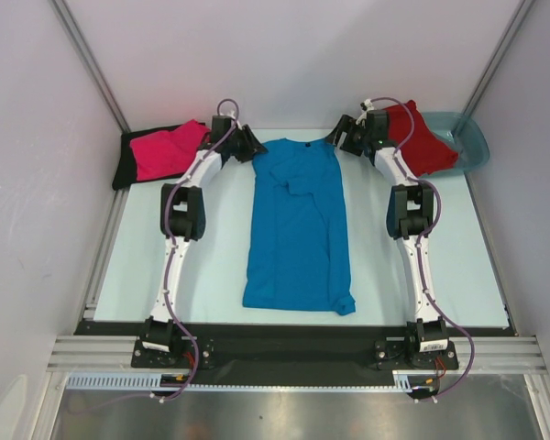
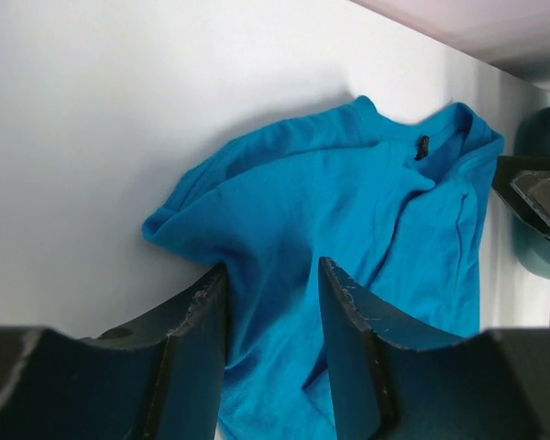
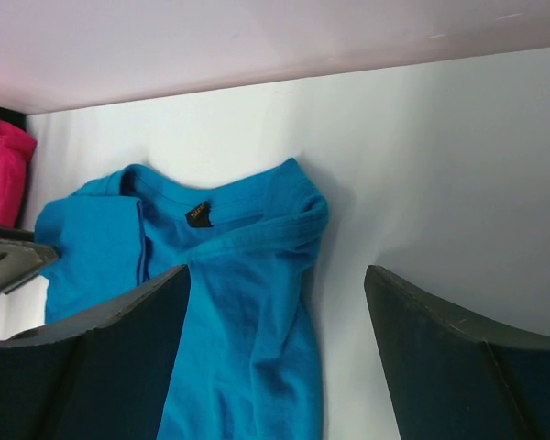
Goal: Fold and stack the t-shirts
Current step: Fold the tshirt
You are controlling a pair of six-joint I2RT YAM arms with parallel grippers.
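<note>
Blue shirt (image 1: 298, 229) is lying down the middle of the worktop (image 1: 211, 266), collar toward the top of the frame and sleeves folded in. Its lower right corner is curling over. Left gripper (image 1: 248, 145) is sitting at the shirt's upper left shoulder, right gripper (image 1: 342, 137) at the upper right one.

From the left wrist, the fingers (image 2: 197, 339) are standing apart with blue cloth showing in the gap. That gripper is closing, though whether the tips are pressing the cloth I cannot tell. From the right wrist, the jaws are spread wide with nothing in them, and the collar with its small dark label (image 3: 196, 216) is lying just beyond.

In the upper left of the top view, the pink shirt (image 1: 165, 151) is resting in a black tray (image 1: 126, 165), hiding most of it. In the upper right, the red shirt (image 1: 420, 137) is draping over the tub (image 1: 472, 137), partly masked by the right arm.
</note>
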